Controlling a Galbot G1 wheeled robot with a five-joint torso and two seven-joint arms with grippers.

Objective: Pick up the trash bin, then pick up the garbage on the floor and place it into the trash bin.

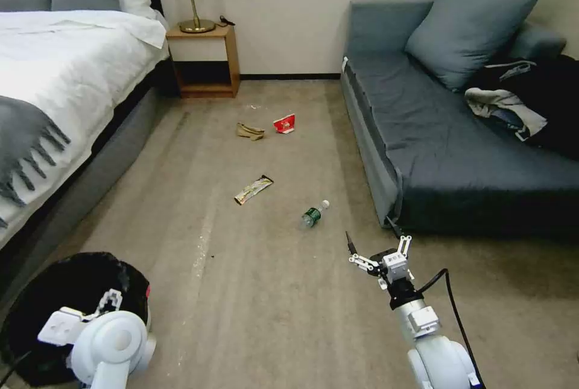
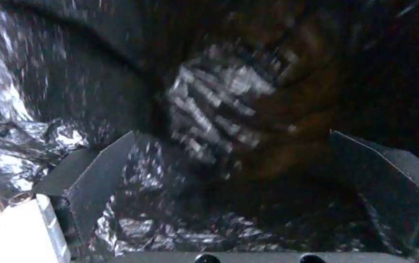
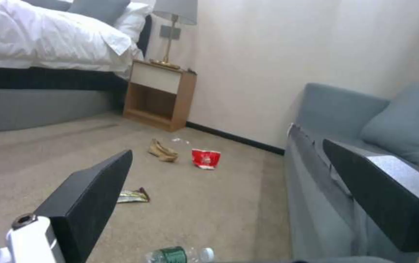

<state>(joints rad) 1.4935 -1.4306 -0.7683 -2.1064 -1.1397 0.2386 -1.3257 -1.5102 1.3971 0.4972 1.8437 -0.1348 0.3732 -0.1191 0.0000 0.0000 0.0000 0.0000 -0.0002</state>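
Observation:
The trash bin, lined with a black bag, sits at the lower left of the head view. My left gripper hangs over its opening, and in the left wrist view it is open, its fingers wide apart around crinkled black liner. The garbage lies on the carpet: a clear bottle, a yellow-green wrapper, a tan paper wad and a red-and-white packet. My right gripper is open, well above the floor, just short of the bottle.
A bed with a grey throw runs along the left. A wooden nightstand with a lamp stands at the back wall. A blue-grey sofa on the right carries a cushion and a clothes pile. Open carpet lies between them.

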